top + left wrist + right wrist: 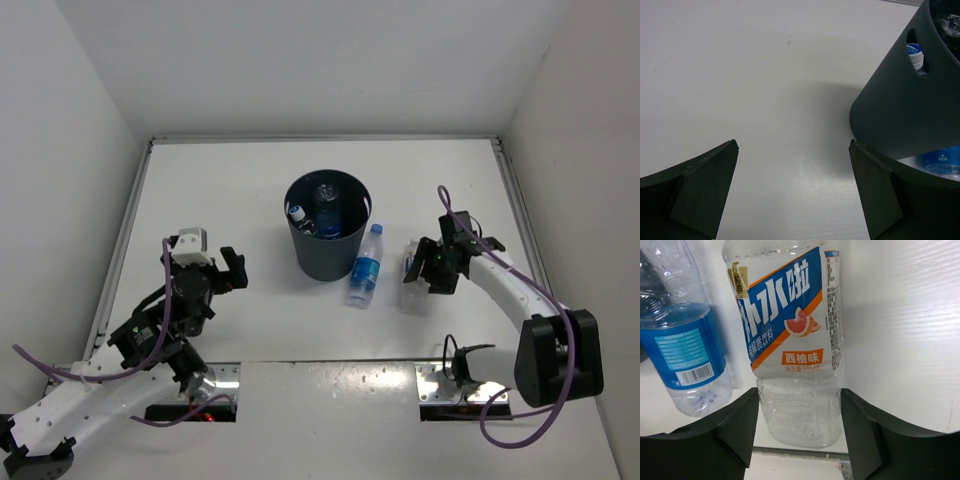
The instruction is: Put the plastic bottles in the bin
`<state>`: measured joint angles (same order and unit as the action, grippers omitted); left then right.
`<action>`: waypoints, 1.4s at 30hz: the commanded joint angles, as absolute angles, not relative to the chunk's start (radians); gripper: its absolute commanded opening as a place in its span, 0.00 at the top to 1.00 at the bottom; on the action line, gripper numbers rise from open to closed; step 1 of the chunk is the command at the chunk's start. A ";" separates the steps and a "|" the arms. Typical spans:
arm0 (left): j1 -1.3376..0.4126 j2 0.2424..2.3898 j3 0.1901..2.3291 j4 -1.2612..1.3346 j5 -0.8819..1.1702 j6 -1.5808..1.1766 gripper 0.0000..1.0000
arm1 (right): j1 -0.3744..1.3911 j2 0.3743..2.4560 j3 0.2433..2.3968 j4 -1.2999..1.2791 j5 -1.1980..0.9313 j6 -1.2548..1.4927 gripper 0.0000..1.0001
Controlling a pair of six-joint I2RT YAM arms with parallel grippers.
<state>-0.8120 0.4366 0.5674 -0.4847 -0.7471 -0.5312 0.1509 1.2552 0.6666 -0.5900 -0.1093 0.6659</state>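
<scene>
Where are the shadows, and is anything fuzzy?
Left wrist: the bin throws a soft grey shadow leftward on the table. Right wrist: the label on the middle bottle is sharp. Top view: light is even, shadows faint.

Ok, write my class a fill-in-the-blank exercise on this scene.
The bin holds ___ bottles.
The left hand is open and holds ___.
The right hand clasps a drink bottle whose label is blue, white and ___.
A blue-label bottle lies on the table beside the ___.
Answers: two; nothing; orange; bin.
</scene>
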 commanded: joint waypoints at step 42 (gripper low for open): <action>-0.807 0.407 0.584 -0.443 -0.747 -0.491 0.00 | 0.443 1.045 1.247 -0.522 0.164 0.848 1.00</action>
